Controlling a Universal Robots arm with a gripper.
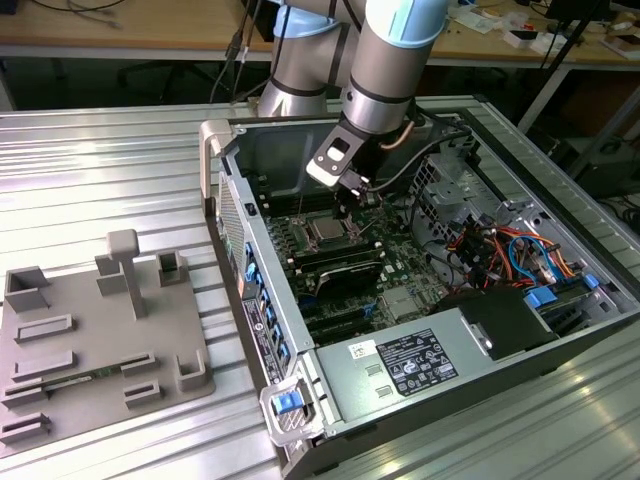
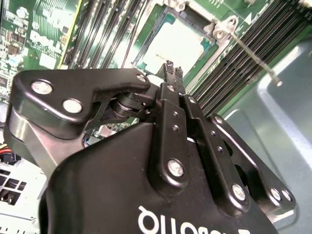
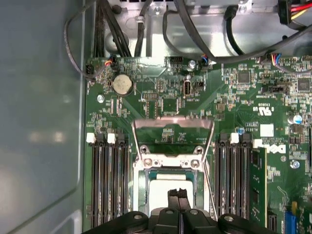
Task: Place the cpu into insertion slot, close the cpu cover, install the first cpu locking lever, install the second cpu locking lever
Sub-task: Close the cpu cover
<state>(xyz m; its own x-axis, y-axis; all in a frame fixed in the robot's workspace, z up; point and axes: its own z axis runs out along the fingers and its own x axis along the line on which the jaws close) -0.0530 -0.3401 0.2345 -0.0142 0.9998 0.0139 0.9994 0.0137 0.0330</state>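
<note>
Inside the open computer case (image 1: 262, 300), the gripper (image 3: 178, 194) hangs just above the socket with its fingertips pressed together and nothing visible between them. The cpu (image 3: 158, 191) lies in the insertion slot (image 3: 140, 192) in the middle of the green motherboard (image 3: 161, 92), between two banks of black memory slots (image 3: 109, 185). The cpu cover (image 3: 168, 163) stands open at the far end of the socket. In the second wrist view a thin locking lever (image 2: 253, 53) juts out past the socket's corner.

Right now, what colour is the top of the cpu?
Pale silver-grey; the cpu shows best in the second wrist view.
</note>
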